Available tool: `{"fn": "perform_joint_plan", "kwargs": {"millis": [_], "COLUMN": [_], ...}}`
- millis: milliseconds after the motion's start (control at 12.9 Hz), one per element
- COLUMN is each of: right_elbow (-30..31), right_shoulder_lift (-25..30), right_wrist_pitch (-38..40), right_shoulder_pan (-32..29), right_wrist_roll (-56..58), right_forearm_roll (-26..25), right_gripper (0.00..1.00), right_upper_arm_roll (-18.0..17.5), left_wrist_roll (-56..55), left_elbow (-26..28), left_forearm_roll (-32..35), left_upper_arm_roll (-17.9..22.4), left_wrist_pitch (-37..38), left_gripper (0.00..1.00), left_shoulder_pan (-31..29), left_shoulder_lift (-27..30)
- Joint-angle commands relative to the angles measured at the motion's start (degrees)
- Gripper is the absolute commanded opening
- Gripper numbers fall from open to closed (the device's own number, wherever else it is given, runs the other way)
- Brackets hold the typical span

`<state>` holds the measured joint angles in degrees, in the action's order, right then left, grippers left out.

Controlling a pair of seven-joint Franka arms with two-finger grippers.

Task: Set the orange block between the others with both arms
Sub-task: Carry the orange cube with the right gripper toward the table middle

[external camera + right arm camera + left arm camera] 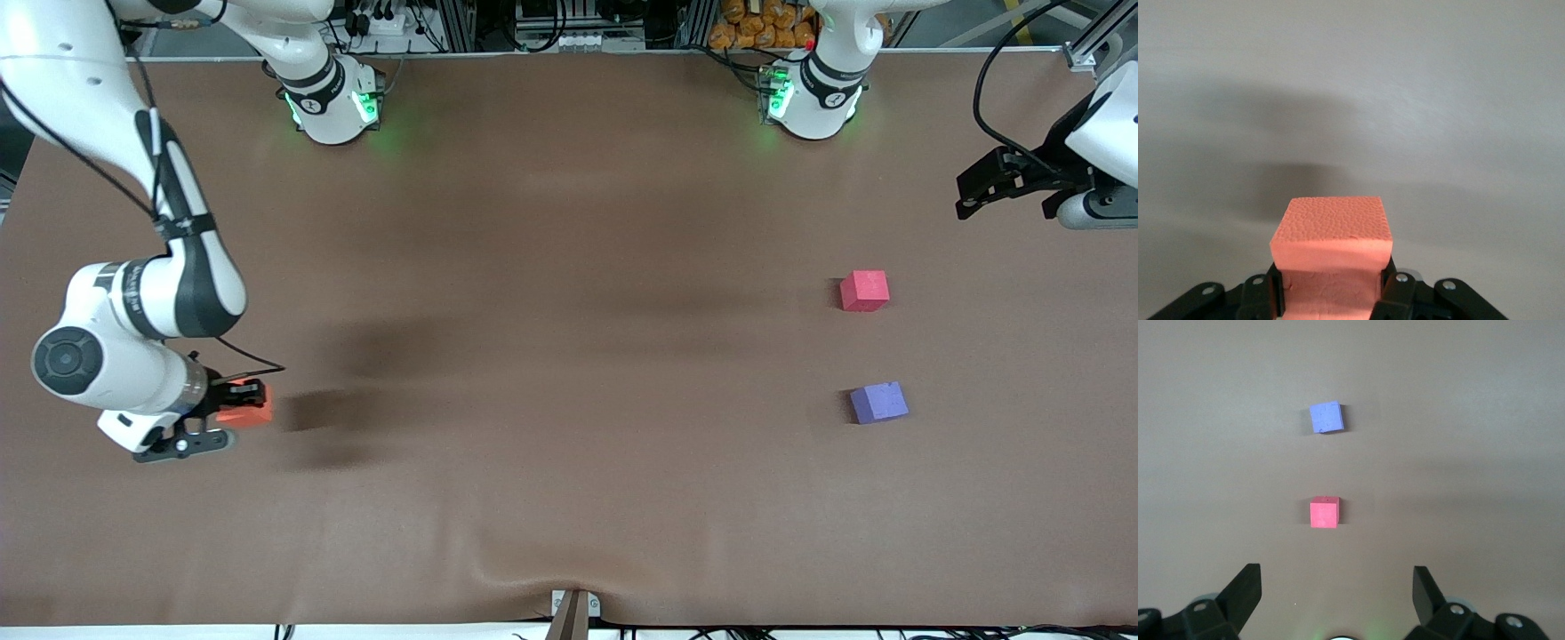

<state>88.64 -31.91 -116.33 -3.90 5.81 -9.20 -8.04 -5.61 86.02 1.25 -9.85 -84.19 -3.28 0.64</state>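
The orange block (pixel 249 411) is sitting between the fingers of the right gripper (pixel 233 411), at the right arm's end of the table (pixel 551 356). The two others are lying well apart from it, toward the left arm's end: the pinkish-red cube (pixel 864 291) is lying farther from the front camera, the purple cube (pixel 878 402) nearer, a gap separating them.

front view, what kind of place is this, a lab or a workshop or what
Most likely a robotics lab: two white arms bolted at green-lit bases along a brown-covered table, cable racks at its edge, and only foam test cubes laid out, pinkish-red and purple.
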Motion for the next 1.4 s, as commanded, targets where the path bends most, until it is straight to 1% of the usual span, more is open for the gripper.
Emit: {"fn": "perform_joint_plan", "kwargs": {"millis": [0, 311, 699, 777, 854, 1010, 1087, 1320], "right_elbow": [-3.9, -5.1, -6.5, -7.7, -9.1, -9.4, -9.4, -10.6], "right_shoulder_lift": [-0.3, -1.2, -4.6, -5.7, -6.7, -8.1, -8.7, -10.3], "right_wrist_pitch": [2.9, 1.6, -9.2, -9.9, -9.7, -9.9, -9.9, -9.4], "right_shoulder_pan": [3.7, 10.5, 19.3, 21.6, 23.8, 27.0, 28.0, 32.1], "right_wrist_roll": [0.2, 0.2, 0.7, 0.1, -1.9, -9.7, -13.2, -25.5], "right_forearm_roll": [0.9, 0.7, 0.8, 0.9, 1.6, 6.4, 8.0, 11.0], "right_gripper": [0.11, 0.12, 0.12, 0.12, 0.12, 0.10, 0.09, 0.09], "right_upper_arm_roll": [0.3, 0.3, 0.2, 0.2, 0.2, 0.3, 0.2, 0.3], "left_wrist_roll": [0.9, 0.9, 0.8, 0.8, 0.8, 0.8, 0.8, 0.8], "left_elbow": [-0.2, -0.2, 0.0, 0.1, 0.1, 0.2, 0.2, 0.2], "left_forearm_roll": [-1.0, -1.0, -1.5, -1.5, -1.5, -1.5, -1.5, -1.4], "left_upper_arm_roll": [-0.3, -0.7, -0.6, -0.6, -0.6, -0.6, -0.6, -0.5], "left_wrist_pitch": [0.3, 0.4, 0.4, 0.5, 0.6, 0.6, 0.6, 0.6], "left_gripper": [1.00, 1.00, 1.00, 1.00, 1.00, 1.00, 1.00, 1.00], "left_shoulder_pan": [-0.4, -0.4, -0.6, -0.6, -0.6, -0.6, -0.6, -0.7], "left_shoulder_lift": [0.2, 0.2, 0.2, 0.2, 0.2, 0.2, 0.2, 0.1]}}
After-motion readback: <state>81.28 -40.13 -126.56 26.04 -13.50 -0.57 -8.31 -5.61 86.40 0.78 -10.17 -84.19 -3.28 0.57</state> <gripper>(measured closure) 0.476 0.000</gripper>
